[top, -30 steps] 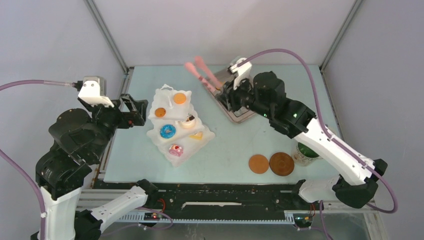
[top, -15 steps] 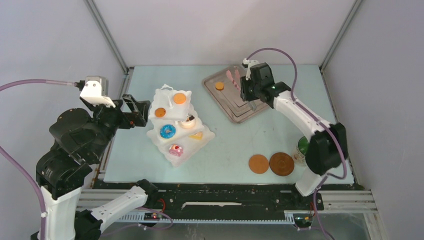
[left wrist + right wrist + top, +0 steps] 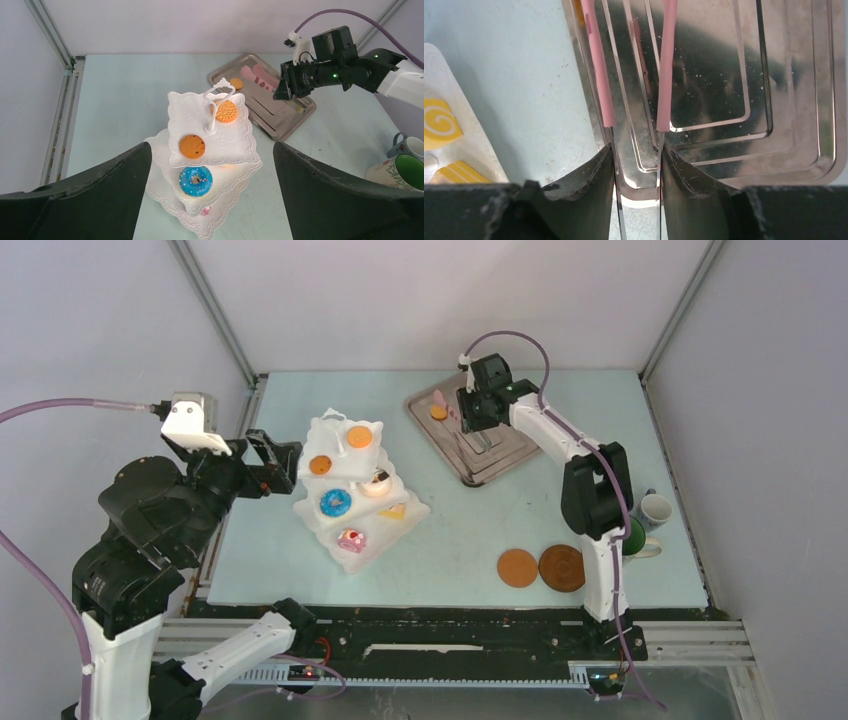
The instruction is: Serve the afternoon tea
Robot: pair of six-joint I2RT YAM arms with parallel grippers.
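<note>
White three-tier stand (image 3: 357, 480) stands upright left of centre, carrying orange biscuits (image 3: 359, 437) and a blue doughnut (image 3: 335, 503); two brown coasters (image 3: 563, 567) lie near the green-lined mug (image 3: 637, 540) and small white cup (image 3: 655, 510).

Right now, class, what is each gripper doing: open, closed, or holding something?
Left gripper: open, holding nothing.
Right gripper: closed on the pink tongs, above the metal tray.

We record a pale green counter (image 3: 470, 530). Left of centre stands the white three-tier stand (image 3: 415, 510). At the far middle a silver tray (image 3: 490, 460) lies askew. Near the front, right of centre, one brown coaster (image 3: 517, 568) lies just beside a second brown coaster (image 3: 562, 567). Further right, the green-lined mug (image 3: 636, 538) and small white cup (image 3: 655, 510) stand close together.
</note>
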